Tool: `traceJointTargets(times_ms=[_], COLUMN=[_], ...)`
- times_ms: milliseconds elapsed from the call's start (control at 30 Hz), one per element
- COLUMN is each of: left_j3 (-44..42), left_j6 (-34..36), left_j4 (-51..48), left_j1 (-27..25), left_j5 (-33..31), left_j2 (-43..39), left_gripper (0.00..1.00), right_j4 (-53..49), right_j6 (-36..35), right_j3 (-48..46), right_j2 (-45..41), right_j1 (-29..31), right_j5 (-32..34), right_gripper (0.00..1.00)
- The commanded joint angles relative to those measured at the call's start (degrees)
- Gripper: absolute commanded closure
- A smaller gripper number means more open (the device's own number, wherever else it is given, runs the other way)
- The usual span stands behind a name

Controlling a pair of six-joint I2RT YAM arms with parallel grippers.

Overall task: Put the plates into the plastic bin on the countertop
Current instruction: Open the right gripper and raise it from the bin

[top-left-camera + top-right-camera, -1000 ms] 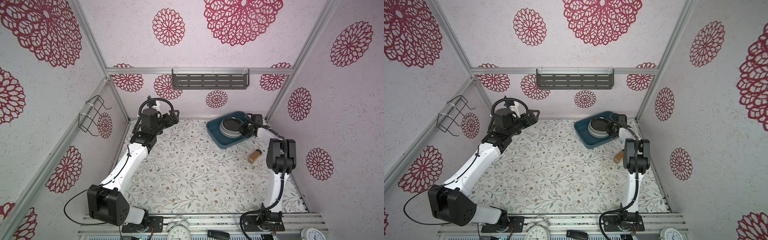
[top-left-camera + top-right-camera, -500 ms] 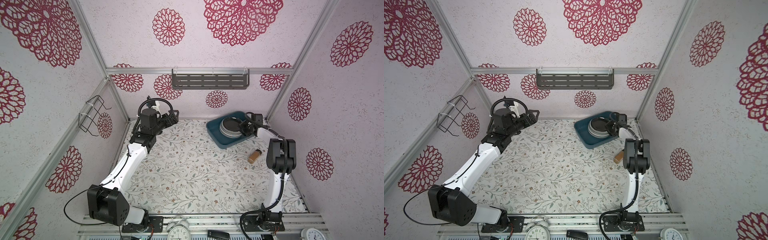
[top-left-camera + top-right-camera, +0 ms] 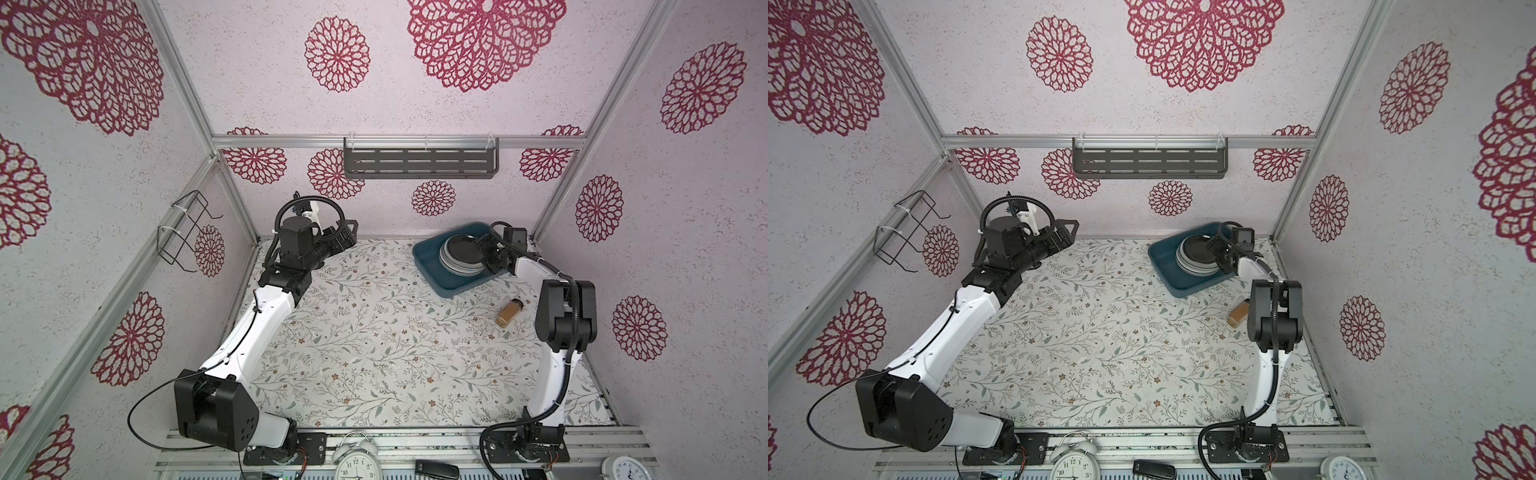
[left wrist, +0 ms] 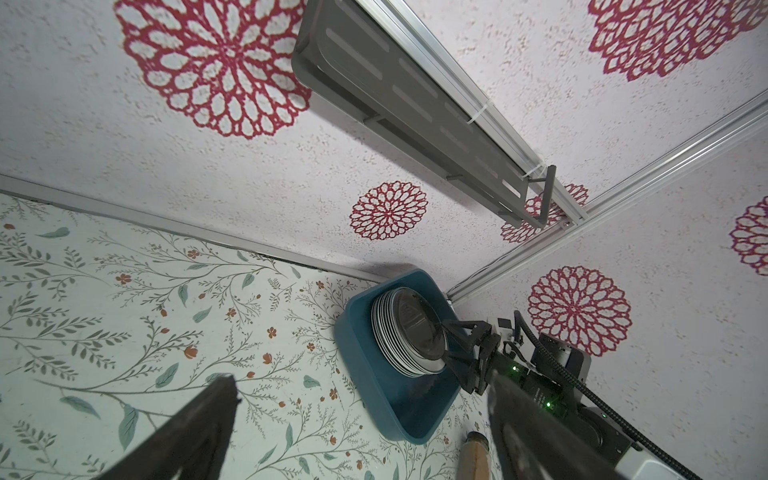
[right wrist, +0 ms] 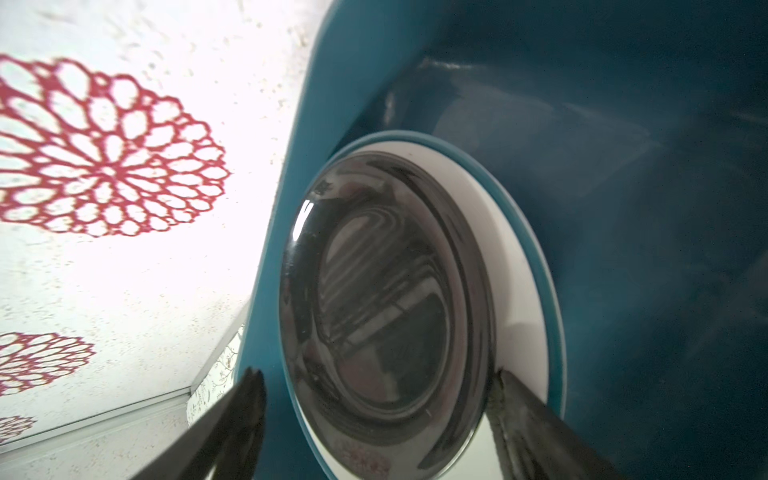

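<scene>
my right pincer (image 4: 445,340) has just spread its jaws; in the right wrist view they stand wide on either side of the small glossy black round plate (image 5: 386,291) and grip nothing; so that plate is released and lies on top of the stack of pale round plates (image 4: 384,332) inside the rectangular teal-blue plastic bin (image 3: 428,259), which sits at the far right corner of the white leaf-printed surface (image 3: 374,332); i judge this placement done, and the arm need only back out without nudging the stack; my left pincer (image 3: 347,235) hangs spread and empty at the far left, well apart from the bin; counting: one black plate; beneath it perhaps seven or eight pale rims in the left wrist view, too tightly packed to count surely; one bin; one small brown cylindrical jar (image 3: 509,311) lying on its side near the bin; one twin-bell white alarm clock (image 3: 357,463) and one plain round white clock (image 3: 623,468) at the front rail; i see no plate left on the open surface, so the task looks finished or nearly so.
</scene>
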Motion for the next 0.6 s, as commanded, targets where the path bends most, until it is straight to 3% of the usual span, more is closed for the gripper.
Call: traceJointTargets(times_ms=[0,567], left_j3=[-0.31,1.28], left_j6=[-0.28,-1.95], left_j4=[1.90,3.93], left_j1=[0.60,2.27], left_j5=[1.55,7.17], left_j2=[0.57,4.00], left_gripper=[0.03,0.03], right_j4=[1.51,-3.96], right_j6=[-1.46,-4.16], right_j3=[-1.90,-5.88], right_j2=[-3.72,-12.80], right_j1=[-0.08,0.10], right_j5=[0.13,4.77], right_gripper=[0.01,0.01])
